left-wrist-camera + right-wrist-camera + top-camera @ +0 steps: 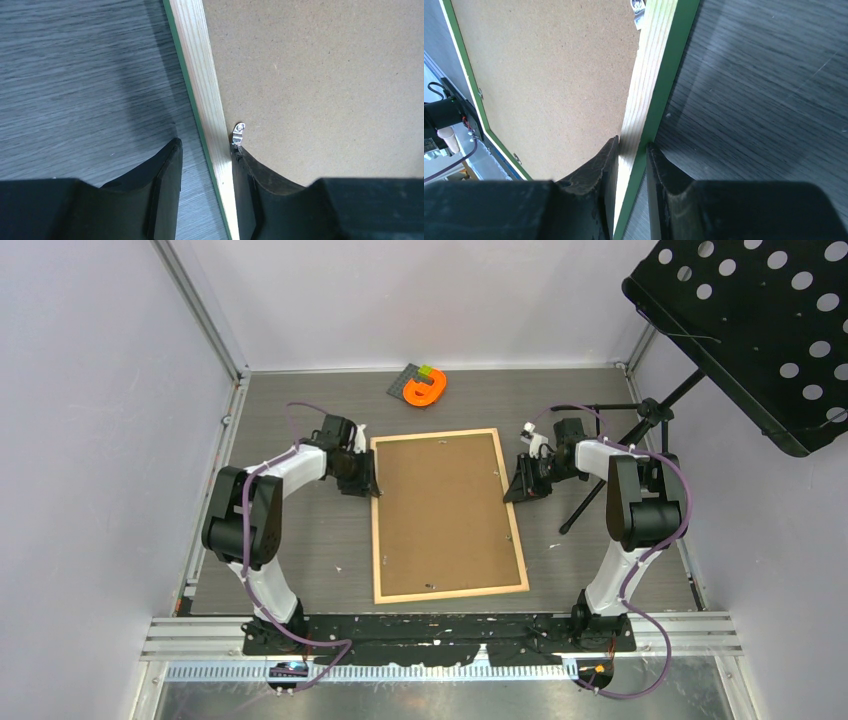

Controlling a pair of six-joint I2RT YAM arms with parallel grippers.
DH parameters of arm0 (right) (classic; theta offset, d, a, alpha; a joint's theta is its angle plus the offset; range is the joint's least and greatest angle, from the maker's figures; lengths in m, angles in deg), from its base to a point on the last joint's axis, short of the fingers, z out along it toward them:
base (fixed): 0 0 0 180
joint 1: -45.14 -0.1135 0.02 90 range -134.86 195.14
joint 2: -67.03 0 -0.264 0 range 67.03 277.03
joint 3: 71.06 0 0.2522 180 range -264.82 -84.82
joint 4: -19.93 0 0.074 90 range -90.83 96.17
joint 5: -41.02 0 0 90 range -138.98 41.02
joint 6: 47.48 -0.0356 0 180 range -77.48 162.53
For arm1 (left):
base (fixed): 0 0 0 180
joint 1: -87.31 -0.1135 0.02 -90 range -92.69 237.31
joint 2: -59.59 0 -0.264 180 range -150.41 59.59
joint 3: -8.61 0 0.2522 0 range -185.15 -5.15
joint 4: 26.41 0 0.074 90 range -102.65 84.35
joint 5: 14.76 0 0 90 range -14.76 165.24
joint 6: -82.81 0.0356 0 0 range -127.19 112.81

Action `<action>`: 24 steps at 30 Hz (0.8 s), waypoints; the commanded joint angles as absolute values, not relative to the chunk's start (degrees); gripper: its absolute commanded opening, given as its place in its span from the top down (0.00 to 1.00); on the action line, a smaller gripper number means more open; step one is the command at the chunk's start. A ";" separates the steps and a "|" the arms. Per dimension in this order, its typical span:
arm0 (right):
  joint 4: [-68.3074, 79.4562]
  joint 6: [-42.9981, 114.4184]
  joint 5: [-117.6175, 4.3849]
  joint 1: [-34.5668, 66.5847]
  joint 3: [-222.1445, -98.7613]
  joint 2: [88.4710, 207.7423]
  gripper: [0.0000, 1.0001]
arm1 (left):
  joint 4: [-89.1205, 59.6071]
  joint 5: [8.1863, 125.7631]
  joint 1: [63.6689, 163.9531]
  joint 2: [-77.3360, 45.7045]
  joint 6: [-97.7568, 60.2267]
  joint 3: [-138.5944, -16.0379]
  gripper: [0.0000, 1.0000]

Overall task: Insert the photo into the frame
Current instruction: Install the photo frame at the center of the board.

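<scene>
The frame (pixel 375 530) lies in the middle of the table with its pale wood face up, filled by the plain brown backing board (pixel 445 510). The photo is hidden. My left gripper (pixel 368 480) is open astride the left rail (pixel 202 75). One finger is on the table clear of the rail, the other on the board (pixel 320 75) beside a metal clip (pixel 239 132). My right gripper (pixel 518 490) is shut on the right rail (pixel 649 75), with both fingers against the wood and its green edge; the gripper (pixel 631 145) shows the board (pixel 549 75) to its left.
An orange object on a dark tile (pixel 425 387) lies at the back of the table. A black perforated music stand (pixel 750 320) overhangs the right side, and its tripod legs (pixel 600 480) stand close to my right arm. Walls enclose the table on three sides.
</scene>
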State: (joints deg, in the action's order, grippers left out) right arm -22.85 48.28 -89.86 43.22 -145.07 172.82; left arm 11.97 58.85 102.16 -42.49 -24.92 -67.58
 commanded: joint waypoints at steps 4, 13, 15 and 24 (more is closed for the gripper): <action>-23.36 48.81 -91.14 42.91 -145.39 173.90 0.94 | 13.13 59.22 101.52 -42.02 -24.79 -70.04 0.60; -23.32 48.85 -91.21 42.92 -145.46 173.90 0.94 | 14.27 64.22 103.72 -43.68 -22.83 -71.11 0.60; -23.35 48.85 -91.12 42.88 -145.46 173.87 0.94 | 14.57 65.36 104.59 -44.12 -22.30 -71.55 0.60; -23.34 48.85 -91.33 43.11 -145.41 173.81 0.94 | 15.60 70.61 107.69 -44.36 -19.62 -72.73 0.61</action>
State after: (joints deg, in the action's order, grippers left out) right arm -22.82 48.28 -89.92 43.25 -145.07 172.82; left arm 15.03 65.94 106.45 -44.07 -22.08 -71.03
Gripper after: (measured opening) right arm 0.285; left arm 0.394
